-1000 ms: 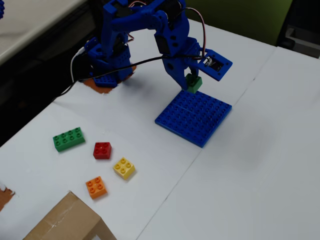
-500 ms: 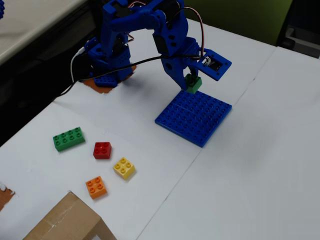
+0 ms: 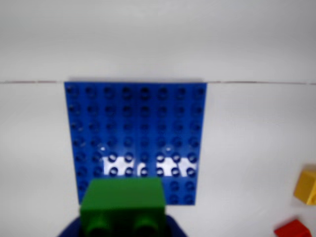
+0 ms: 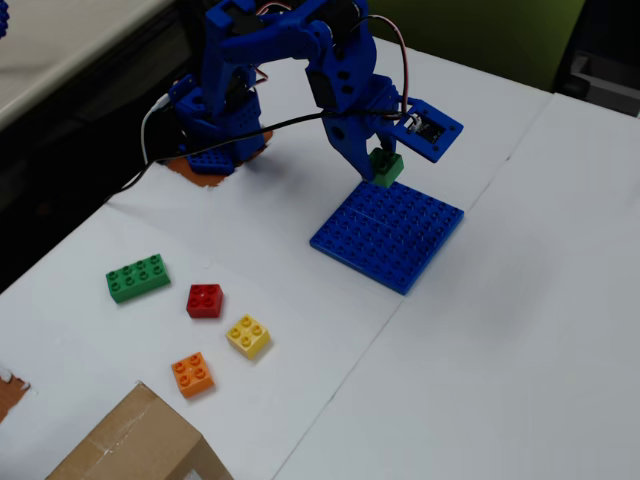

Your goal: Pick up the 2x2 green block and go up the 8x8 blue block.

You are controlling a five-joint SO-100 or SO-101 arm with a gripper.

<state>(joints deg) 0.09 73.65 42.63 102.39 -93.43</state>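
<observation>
The 2x2 green block [image 4: 386, 168] hangs in my gripper [image 4: 380, 165], held just above the far edge of the 8x8 blue block [image 4: 388, 233]. In the wrist view the green block [image 3: 123, 206] fills the bottom centre, with my blue jaws dark on either side of it, and the blue baseplate [image 3: 136, 118] lies flat on the white table beyond it. The block's top studs face the wrist camera. The gripper is shut on the block.
A longer green brick [image 4: 137, 278], a red brick [image 4: 204, 300], a yellow brick [image 4: 248, 336] and an orange brick [image 4: 192, 373] lie at the left front. A cardboard box [image 4: 135, 445] sits at the bottom edge. The arm's base [image 4: 215, 120] stands at the back.
The gripper with the green block has shifted very slightly, staying over the baseplate's far edge. Nothing else moved.
</observation>
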